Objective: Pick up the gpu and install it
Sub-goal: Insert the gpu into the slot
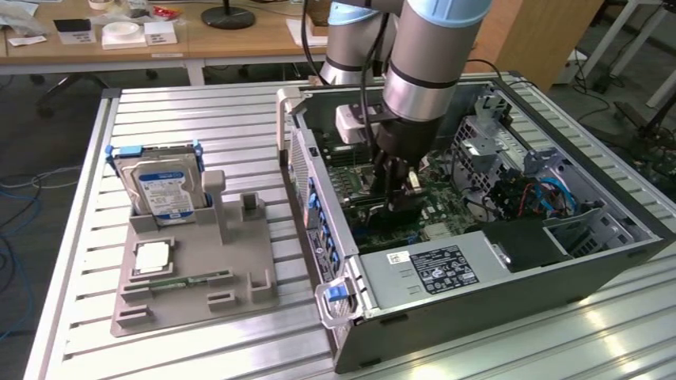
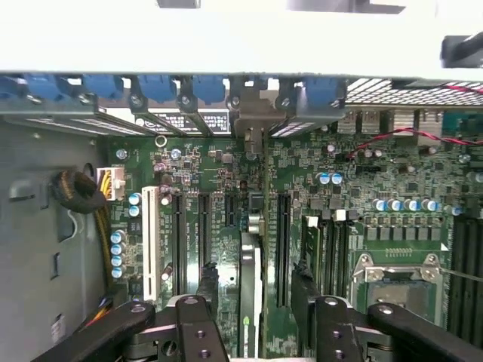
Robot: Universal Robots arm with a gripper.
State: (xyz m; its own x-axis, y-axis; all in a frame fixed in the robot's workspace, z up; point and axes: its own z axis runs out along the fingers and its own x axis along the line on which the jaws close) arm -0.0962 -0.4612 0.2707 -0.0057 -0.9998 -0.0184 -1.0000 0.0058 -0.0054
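The gpu (image 2: 250, 260) stands edge-on in a slot of the motherboard (image 2: 317, 204), inside the open computer case (image 1: 317, 198). It shows as a thin dark card with a silvery bracket end (image 2: 253, 124) at the case's rear wall. My gripper (image 2: 253, 280) is open and straddles the card. One black finger (image 2: 207, 283) stands on each side of it, with a gap between pad and card. In the exterior view the gripper (image 1: 396, 190) reaches straight down into the case over the board, and the card below it is mostly hidden.
A grey holder (image 1: 201, 297) at the exterior view's left carries a hard drive (image 1: 158, 186), a processor chip (image 1: 151, 255) and a memory stick (image 1: 190, 279). Inside the case are a labelled power supply (image 1: 438, 269), a drive cage (image 1: 491, 138), the processor socket (image 2: 396, 290) and a white expansion slot (image 2: 151, 241).
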